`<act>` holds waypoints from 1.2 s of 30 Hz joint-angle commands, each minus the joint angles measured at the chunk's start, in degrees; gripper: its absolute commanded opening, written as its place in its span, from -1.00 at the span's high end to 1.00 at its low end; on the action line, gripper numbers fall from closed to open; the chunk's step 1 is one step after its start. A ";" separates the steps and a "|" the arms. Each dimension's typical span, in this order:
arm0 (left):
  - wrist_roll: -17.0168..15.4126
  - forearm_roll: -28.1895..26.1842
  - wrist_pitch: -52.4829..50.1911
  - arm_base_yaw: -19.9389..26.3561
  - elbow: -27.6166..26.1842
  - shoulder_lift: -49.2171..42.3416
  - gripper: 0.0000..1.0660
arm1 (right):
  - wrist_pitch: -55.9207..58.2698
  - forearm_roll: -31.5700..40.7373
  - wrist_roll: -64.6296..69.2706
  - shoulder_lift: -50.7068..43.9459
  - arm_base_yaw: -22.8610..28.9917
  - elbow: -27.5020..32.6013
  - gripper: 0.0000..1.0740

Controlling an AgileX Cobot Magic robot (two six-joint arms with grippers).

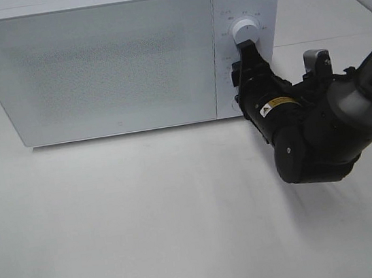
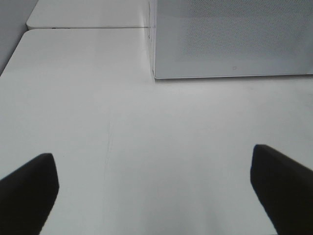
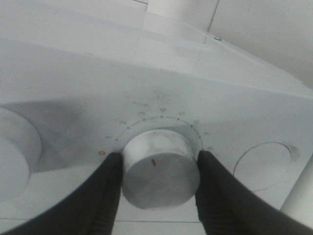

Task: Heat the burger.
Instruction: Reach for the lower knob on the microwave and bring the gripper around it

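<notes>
Bright even light, soft shadows, mild blur

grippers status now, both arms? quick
Left gripper: open, holding nothing.
Right gripper: closed on the microwave dial, one finger on each side of it.

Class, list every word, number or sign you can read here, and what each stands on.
"0" in red, probably, at the scale's end beside the dial.
Other scale figures on the microwave panel: too blurred to read.
Yellow label with warning triangle, on the right arm: print too small.
</notes>
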 commanded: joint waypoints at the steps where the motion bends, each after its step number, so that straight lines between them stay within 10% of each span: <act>1: -0.23 -0.23 -0.40 0.23 0.17 -1.26 -0.88 | -8.65 -4.93 9.80 -0.40 -0.06 -3.38 0.95; 36: -0.23 -0.23 -0.40 0.23 0.17 -1.26 -0.88 | -8.59 -1.32 18.68 -0.40 -0.06 -5.39 0.92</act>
